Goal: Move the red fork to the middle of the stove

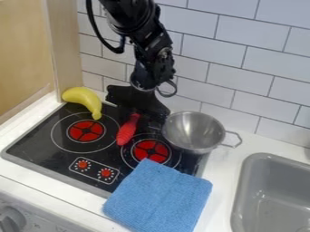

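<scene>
Nearest, a gray knob point(11, 220) is located on the front panel, at the lower left of the view. A blue cloth point(160, 195) lies across the front edge of the stove point(45, 152), overlapping the counter point(219, 189). The gray sink point(242, 195) is set into the counter at the right. Two red dials point(83, 165) are positioned side by side near the front of the stove. Farther back, the red fork point(127, 130) lies at a slant between the two burners, its far end adjacent to the gripper point(138, 108). The metal pot point(192, 131) is located right of the fork, with one wire handle directed right. The yellow banana point(84, 98) occupies the rear left corner. The gripper is positioned low over the rear of the stove, in front of the tiled wall point(242, 68); the state of its jaws cannot be determined.
</scene>
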Robot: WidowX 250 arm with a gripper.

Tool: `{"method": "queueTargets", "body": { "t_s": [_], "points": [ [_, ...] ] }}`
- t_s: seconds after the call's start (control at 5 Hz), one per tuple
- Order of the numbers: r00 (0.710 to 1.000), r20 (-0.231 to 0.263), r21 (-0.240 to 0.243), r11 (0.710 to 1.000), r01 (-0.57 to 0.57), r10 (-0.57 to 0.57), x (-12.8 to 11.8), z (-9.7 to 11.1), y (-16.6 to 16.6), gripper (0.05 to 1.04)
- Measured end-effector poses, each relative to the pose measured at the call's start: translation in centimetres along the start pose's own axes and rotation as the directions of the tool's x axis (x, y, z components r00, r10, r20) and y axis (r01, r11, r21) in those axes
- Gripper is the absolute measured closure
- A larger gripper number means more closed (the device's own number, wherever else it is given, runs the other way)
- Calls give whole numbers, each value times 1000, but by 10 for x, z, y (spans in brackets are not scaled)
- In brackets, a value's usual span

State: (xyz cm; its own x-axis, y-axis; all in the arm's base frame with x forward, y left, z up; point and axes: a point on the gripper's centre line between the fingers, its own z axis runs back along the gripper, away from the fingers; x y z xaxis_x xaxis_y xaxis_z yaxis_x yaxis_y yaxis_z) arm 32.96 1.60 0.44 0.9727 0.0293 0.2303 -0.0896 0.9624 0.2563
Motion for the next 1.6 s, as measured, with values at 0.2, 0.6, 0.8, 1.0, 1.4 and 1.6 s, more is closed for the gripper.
{"method": "queueTargets", "body": {
  "t_s": [0.2,0.6,0.8,1.0,1.4,1.6],
  "points": [
    [1000,6,-8,1000,-5,5,1,0,-1,738],
    [999,-16,-10,1000,-29,29,-2,-1,-1,367],
    [999,-21,-9,999,-32,32,-3,0,-1,130],
    [999,-25,-6,999,-37,37,-4,1,-1,91],
    [995,76,-13,998,-57,58,0,33,13,85],
    [990,115,4,996,-87,86,-2,47,24,85]
  ]
}}
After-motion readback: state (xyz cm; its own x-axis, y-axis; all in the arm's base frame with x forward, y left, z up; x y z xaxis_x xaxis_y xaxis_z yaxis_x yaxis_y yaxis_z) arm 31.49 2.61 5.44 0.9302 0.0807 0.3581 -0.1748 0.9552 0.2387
